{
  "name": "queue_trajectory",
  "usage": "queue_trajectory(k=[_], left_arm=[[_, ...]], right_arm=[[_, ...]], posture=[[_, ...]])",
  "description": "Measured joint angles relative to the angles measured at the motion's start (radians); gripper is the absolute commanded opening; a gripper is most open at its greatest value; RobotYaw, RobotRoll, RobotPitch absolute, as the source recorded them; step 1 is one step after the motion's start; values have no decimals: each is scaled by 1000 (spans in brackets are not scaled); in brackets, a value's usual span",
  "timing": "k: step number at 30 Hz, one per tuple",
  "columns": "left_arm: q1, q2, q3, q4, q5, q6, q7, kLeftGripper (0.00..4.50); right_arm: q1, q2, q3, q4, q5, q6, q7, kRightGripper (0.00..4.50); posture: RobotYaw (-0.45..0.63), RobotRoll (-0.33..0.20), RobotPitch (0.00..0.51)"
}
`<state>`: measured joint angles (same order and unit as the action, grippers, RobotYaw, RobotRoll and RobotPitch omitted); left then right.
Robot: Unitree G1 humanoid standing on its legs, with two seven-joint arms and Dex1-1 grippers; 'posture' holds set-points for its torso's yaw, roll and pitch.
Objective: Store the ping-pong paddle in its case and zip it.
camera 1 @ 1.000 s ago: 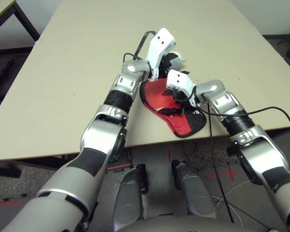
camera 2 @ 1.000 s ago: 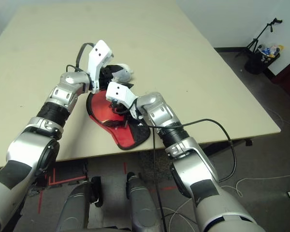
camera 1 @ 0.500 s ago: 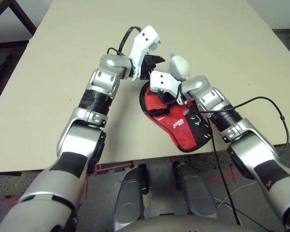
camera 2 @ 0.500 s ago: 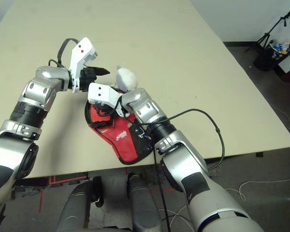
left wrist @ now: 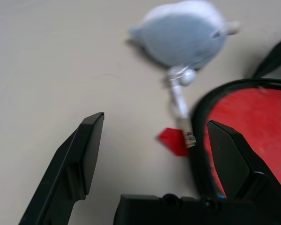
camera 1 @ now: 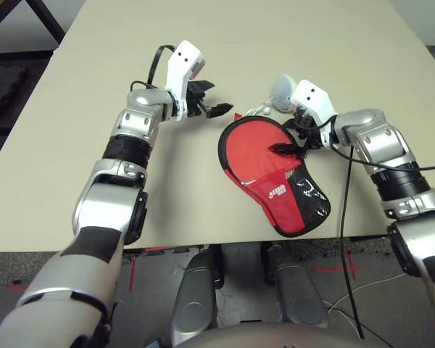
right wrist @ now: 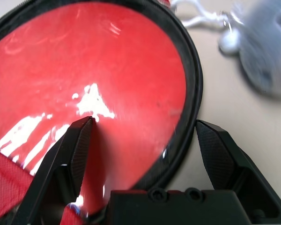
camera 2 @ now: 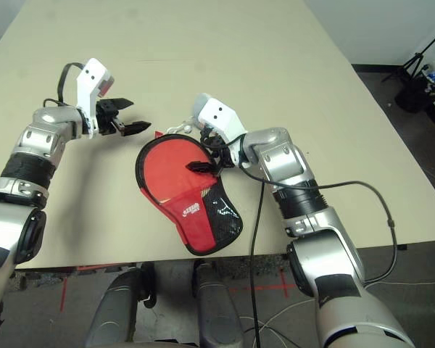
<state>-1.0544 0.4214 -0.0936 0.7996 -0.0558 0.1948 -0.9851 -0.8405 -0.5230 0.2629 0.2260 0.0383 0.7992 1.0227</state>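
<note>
Now both grippers are gaping wide and empty: the right gripper (camera 1: 285,148) hovering over the case (camera 1: 274,174), the left gripper (camera 1: 219,111) at its far-left.

Beige table (camera 1: 94,43), grey speckled floor (camera 2: 391,286) with red tape marks (camera 2: 272,275), black tripod (camera 2: 424,51) by wall

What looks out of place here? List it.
Nothing stands out. The case lies flat on the table, its plush charm beside it. Both the left gripper and the right gripper are open.
</note>
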Motion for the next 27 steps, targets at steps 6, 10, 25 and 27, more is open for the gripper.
queue_trajectory(k=[6,10,25,27], left_arm=[[60,-5,-26,-162,-50,114,-146,4479],[122,3,-88,-319,-66,217,-232,4479],[136,-67,-210,-241,50,134,-142,4479],[133,-78,-206,-222,52,124,-132,4479]], right_arm=[[0,-18,0,-28,7,60,0,4500],[-14,-27,-2,-31,15,116,-8,4500],[-308,124,-201,201,19,216,-409,4500],[-345,155,-220,267,16,183,-464,4500]], posture=[[-103,0,239],[-109,0,231],[-128,0,204],[-127,0,201]])
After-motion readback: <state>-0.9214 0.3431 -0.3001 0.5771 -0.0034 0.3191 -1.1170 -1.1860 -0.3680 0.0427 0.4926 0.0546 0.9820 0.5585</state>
